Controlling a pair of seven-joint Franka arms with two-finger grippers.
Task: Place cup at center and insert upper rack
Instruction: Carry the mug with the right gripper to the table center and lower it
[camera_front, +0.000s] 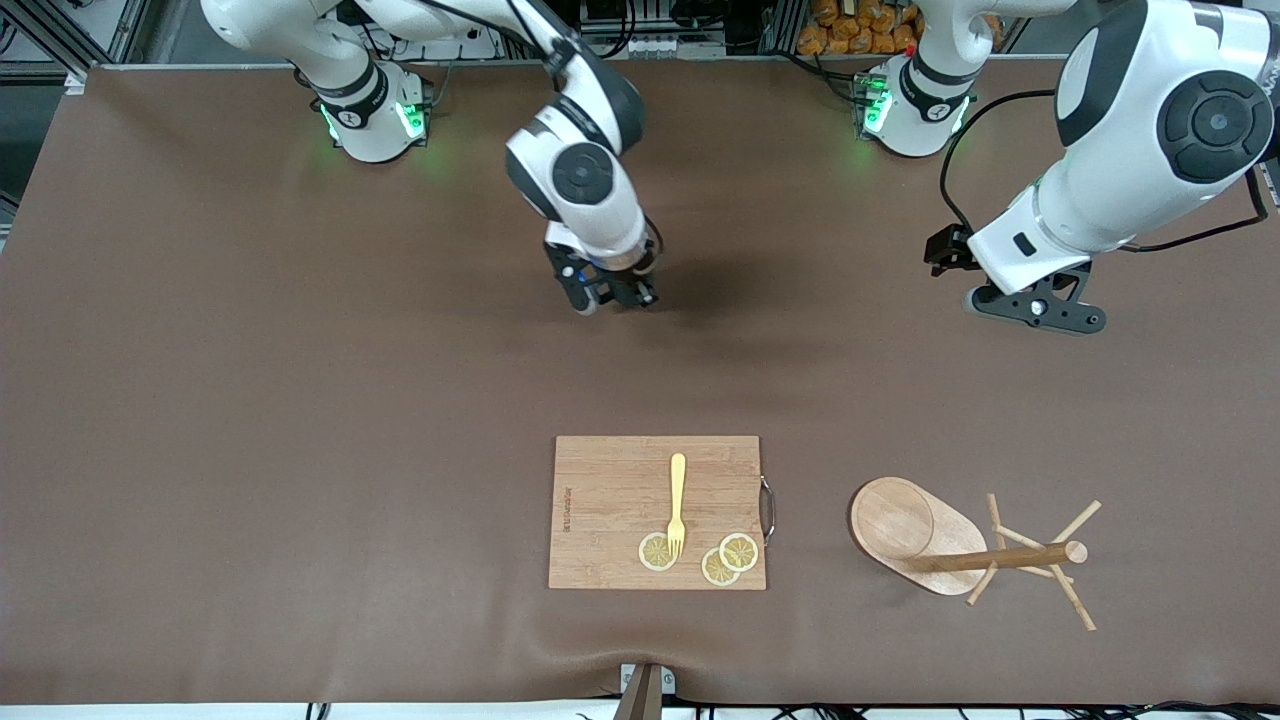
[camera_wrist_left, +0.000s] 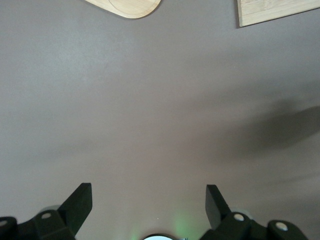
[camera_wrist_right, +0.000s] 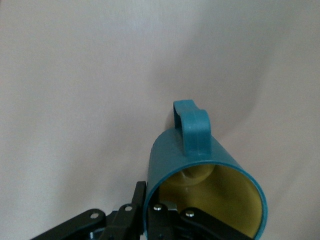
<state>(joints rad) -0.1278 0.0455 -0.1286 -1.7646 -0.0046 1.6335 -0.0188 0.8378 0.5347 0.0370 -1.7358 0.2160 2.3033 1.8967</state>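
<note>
The teal-green cup (camera_wrist_right: 200, 165) with a yellowish inside shows in the right wrist view. My right gripper (camera_wrist_right: 149, 201) is shut on its rim, one finger inside and one outside, with the handle pointing away from the fingers. In the front view my right gripper (camera_front: 612, 293) is low over the middle of the table and the hand hides the cup. The wooden mug tree (camera_front: 925, 545) stands upright near the front edge, toward the left arm's end. My left gripper (camera_front: 1040, 305) is open and empty over bare table (camera_wrist_left: 148, 197).
A wooden cutting board (camera_front: 610, 500) with a yellow fork (camera_front: 677, 500) and three lemon slices (camera_front: 738, 551) lies nearer the front camera than the right gripper, beside the mug tree. The left wrist view shows the mug tree's base (camera_wrist_left: 127, 6) and a board corner (camera_wrist_left: 277, 11).
</note>
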